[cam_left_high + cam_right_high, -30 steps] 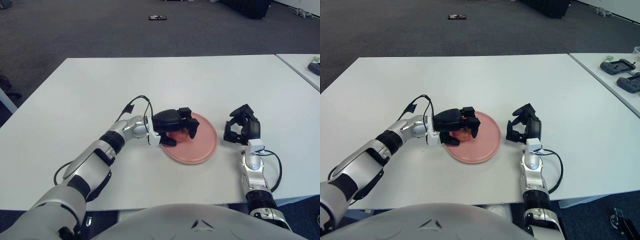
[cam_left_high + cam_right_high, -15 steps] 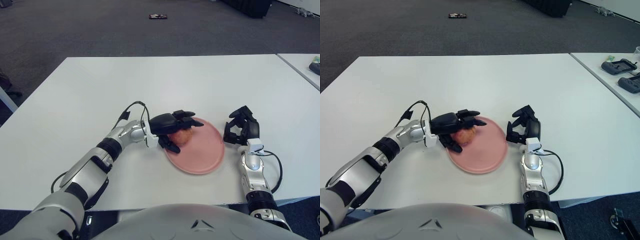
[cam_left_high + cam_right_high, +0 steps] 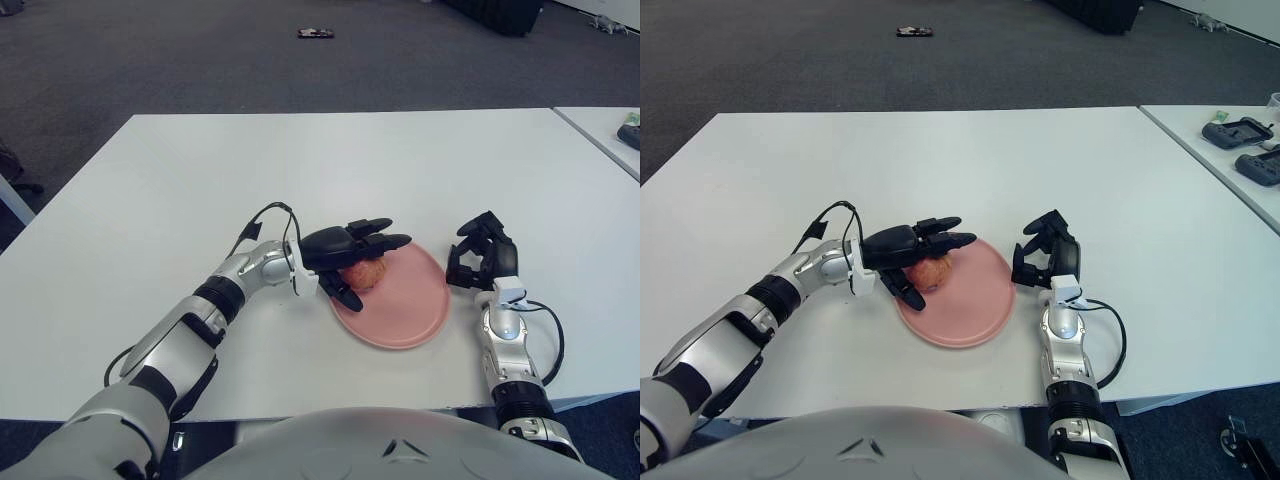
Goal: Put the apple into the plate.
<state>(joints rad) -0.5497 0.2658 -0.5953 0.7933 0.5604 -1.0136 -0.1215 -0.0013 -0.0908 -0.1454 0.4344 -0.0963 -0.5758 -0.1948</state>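
A reddish apple (image 3: 366,273) lies on the left part of the pink plate (image 3: 412,310), near the middle of the white table. My left hand (image 3: 350,258) hovers over the apple with its fingers stretched out flat above it and the thumb beside it on the near side; it no longer grips the fruit. My right hand (image 3: 483,258) shows just right of the plate's rim, fingers curled, holding nothing.
The white table (image 3: 200,180) stretches far behind and left of the plate. A second table at the far right carries dark controllers (image 3: 1240,135). A small dark object (image 3: 314,34) lies on the grey carpet beyond.
My left hand went from shut around the apple to fingers spread above it, leaving the apple on the plate. The plate slid slightly to the right. The right hand stayed put.
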